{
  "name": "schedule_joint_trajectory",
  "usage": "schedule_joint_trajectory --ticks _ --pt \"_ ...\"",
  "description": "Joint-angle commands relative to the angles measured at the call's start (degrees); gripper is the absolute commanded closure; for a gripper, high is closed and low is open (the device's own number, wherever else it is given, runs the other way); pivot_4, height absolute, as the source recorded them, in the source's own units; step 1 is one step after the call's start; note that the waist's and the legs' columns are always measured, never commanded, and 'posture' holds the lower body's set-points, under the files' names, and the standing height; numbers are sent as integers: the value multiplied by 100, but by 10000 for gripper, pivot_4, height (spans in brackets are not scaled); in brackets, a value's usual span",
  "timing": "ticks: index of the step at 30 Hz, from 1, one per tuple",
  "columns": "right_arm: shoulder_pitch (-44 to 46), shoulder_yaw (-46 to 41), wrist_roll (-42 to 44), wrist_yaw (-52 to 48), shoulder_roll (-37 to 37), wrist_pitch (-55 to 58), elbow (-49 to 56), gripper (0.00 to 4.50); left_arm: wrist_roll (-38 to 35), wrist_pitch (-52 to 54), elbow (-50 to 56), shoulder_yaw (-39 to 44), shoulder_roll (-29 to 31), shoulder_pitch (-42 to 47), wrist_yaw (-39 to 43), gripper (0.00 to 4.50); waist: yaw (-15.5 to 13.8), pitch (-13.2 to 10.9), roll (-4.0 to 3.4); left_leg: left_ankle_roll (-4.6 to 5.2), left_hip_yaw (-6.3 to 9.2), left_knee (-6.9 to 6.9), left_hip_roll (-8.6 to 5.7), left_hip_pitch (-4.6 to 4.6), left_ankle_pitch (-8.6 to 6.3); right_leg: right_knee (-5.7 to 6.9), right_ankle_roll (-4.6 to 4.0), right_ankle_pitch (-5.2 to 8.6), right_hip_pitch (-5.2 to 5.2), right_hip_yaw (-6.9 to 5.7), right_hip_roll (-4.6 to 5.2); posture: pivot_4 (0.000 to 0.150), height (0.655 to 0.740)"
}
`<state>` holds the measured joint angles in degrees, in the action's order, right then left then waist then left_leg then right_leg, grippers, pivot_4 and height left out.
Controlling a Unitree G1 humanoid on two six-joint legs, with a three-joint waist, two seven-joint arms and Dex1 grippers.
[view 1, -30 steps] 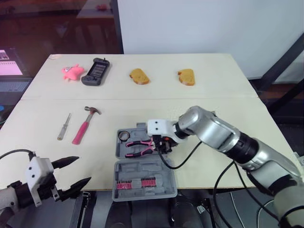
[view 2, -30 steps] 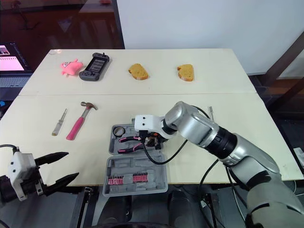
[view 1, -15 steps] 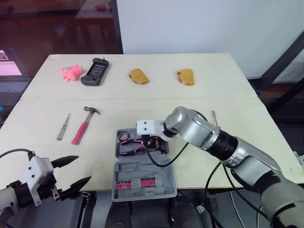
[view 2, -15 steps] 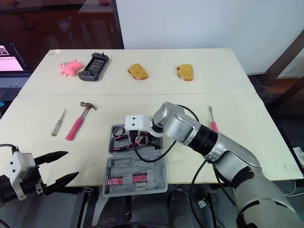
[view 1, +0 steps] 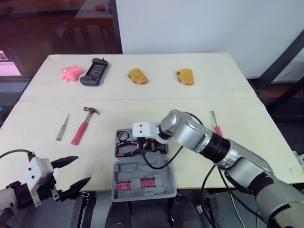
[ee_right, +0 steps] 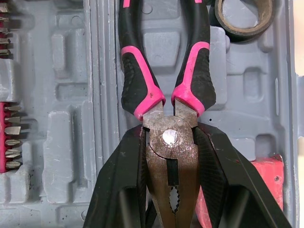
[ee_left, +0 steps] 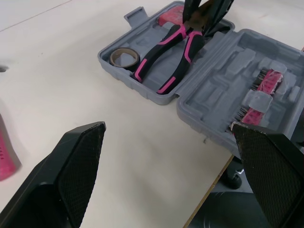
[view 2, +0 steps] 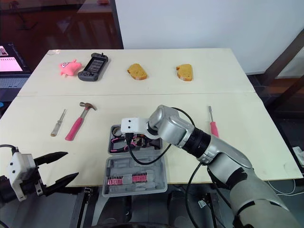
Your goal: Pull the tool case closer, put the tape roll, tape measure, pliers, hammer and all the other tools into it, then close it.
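One tool gripped: right pincer clamps pliers at the steel pivot, inside case. Judged rigid, head-heavy; smooth metal may slip. Idle left pincer spread wide, empty, near worktop's front-left corner.

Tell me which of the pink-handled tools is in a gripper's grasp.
The pliers, clamped at the head by the right gripper over the case; the hammer and the pink screwdriver lie untouched outside it.
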<state>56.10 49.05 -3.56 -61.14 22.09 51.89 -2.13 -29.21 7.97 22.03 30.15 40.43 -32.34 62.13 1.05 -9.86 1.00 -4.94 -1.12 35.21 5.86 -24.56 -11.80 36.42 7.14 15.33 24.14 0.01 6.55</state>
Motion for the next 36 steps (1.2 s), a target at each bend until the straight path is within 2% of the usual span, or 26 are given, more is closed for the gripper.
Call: schedule_joint_trajectory --ticks 1,6,8,9,13,17,21,25,28,35,36 --pt "29 -16 -108 30 -125 -150 -35 35372 22 -104 11 61 12 -17 10 0 3 0 0 0 0 0 0 0 0 0 0 0 0 0 0 1500 7207" --pt "-6 -47 -138 6 -160 -198 -94 35372 44 -111 3 24 17 1 16 0 8 0 0 0 0 0 0 0 0 4 0 0 2 0 0 1500 7207" --pt "-8 -87 -130 -13 -144 -223 -69 24787 51 -105 -11 11 21 26 19 0 5 0 0 0 0 0 0 0 0 5 1 0 2 0 0 1500 7207" --pt "-11 -111 -120 -26 -124 -233 -39 21285 54 -103 -13 3 19 34 21 0 5 0 0 0 0 0 0 0 0 5 1 0 3 0 0 1500 7207" --pt "-4 -352 -20 -54 -17 -210 103 1712 62 -98 -42 -29 23 87 32 0 -2 0 0 0 0 1 0 0 0 5 1 0 2 0 0 1500 7207" --pt "-186 -1003 372 -182 244 -238 605 726 65 -89 -95 -98 35 203 46 0 -36 2 3 0 0 1 0 0 0 5 1 0 0 0 0 1500 7207" --pt "-879 -2000 849 158 109 -920 1089 726 73 -88 -140 -246 18 346 46 0 -31 4 6 -1 0 1 0 2 0 4 1 0 -3 0 0 1500 7207" --pt "-1605 -2416 1037 403 70 -1401 1331 726 84 -101 -192 -444 -2 537 49 0 -30 4 6 -1 0 1 0 2 0 5 3 -1 -4 0 0 1500 7207" --pt "-1777 -2330 1009 378 88 -1585 1096 9115 75 -105 -228 -542 -9 650 46 0 -10 4 5 -1 0 2 0 3 1 5 3 -1 -5 0 0 1500 7207" --pt "-1872 -2325 693 897 -240 -2311 163 44659 54 -140 -290 -626 13 729 100 0 -20 4 6 -1 0 1 0 5 1 8 3 -1 -5 0 0 1500 7207" --pt "-1892 -2289 660 913 -278 -2370 41 44659 53 -146 -304 -623 16 743 106 0 -22 4 6 -1 0 1 0 5 1 8 4 -2 -5 0 0 1500 7207"
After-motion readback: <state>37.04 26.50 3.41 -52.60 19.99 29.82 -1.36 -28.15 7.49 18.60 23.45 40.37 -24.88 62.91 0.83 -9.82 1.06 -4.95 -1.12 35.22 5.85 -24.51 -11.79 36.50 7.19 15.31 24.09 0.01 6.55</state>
